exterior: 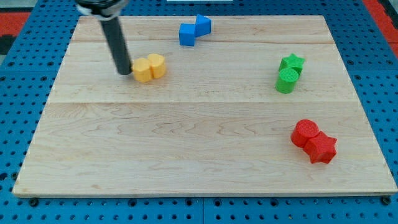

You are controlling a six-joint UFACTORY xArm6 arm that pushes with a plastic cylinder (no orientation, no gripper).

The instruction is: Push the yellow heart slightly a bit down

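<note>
Two yellow blocks sit touching at the view's upper left. The right one looks rounded, perhaps the heart. The left one looks more angular. I cannot tell their shapes for sure. My tip (124, 71) rests on the board just left of the left yellow block, almost touching it. The dark rod rises from the tip toward the view's top.
Two blue blocks (194, 30) touch near the view's top middle. A green star (291, 63) and a green cylinder (286, 81) touch at the right. Two red blocks (313, 142) touch at the lower right. All lie on the wooden board (186, 143).
</note>
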